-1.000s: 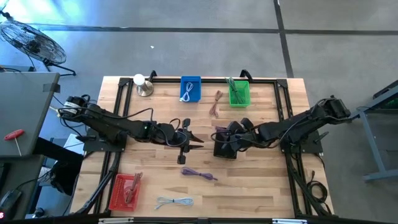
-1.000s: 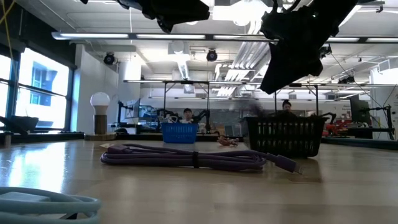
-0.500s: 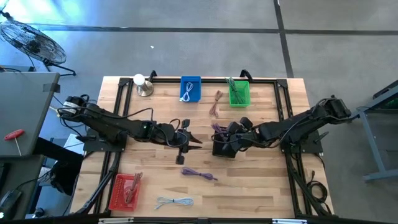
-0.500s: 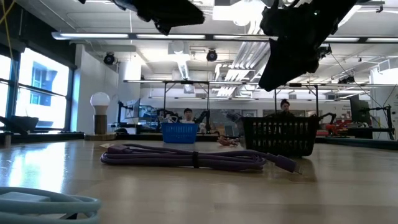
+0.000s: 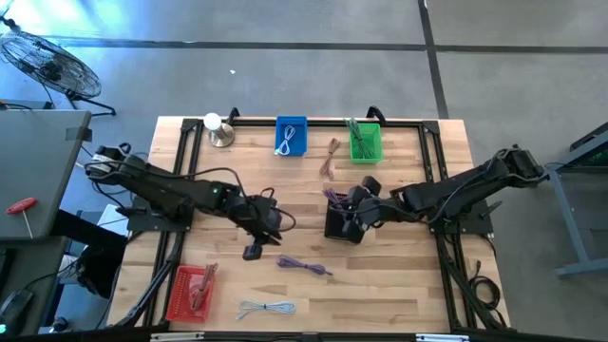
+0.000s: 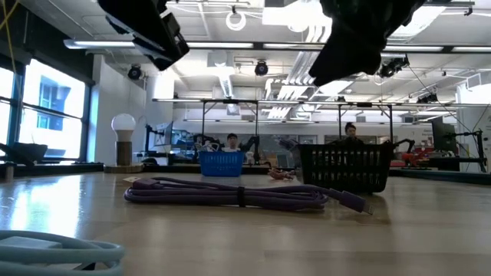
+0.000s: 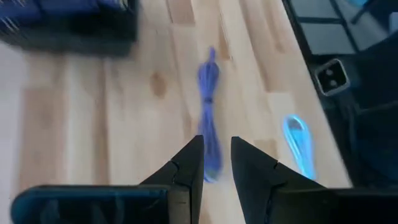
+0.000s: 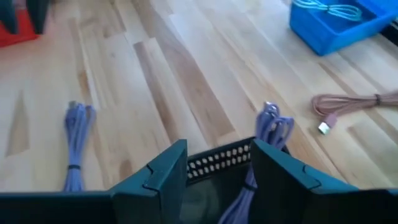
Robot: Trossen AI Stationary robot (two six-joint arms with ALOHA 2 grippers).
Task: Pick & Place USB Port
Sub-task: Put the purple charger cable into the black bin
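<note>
Starting from the left side of the table, I am seeing the red basket (image 5: 172,302) at the near left corner and the light blue cable (image 5: 266,308) lying close to the near edge, which I am taking as the edge opposite to the blue and green baskets. The left gripper (image 7: 216,142) is hanging over the middle of the table, left of centre; its fingers (image 7: 186,165) are standing only a little apart and are holding nothing. In the left wrist view it is looking straight along the purple USB cable (image 5: 304,266), the task's thing, which is lying free on the wood between the centre and the near edge, bundled and tied around its middle. I am judging this cable as light and soft: the loops will be bending and sagging when lifted, and the plug end may be swinging. So I am thinking to take it at the tied middle, where the strands are together, with the fingers across the bundle. Farther right, the black basket (image 5: 330,228) is standing near the table's centre, with another purple cable (image 8: 272,124) hanging over its rim. The right gripper (image 8: 217,146) is hovering just above this basket with its fingers well apart and, as far as I can tell, gripping nothing.
</note>
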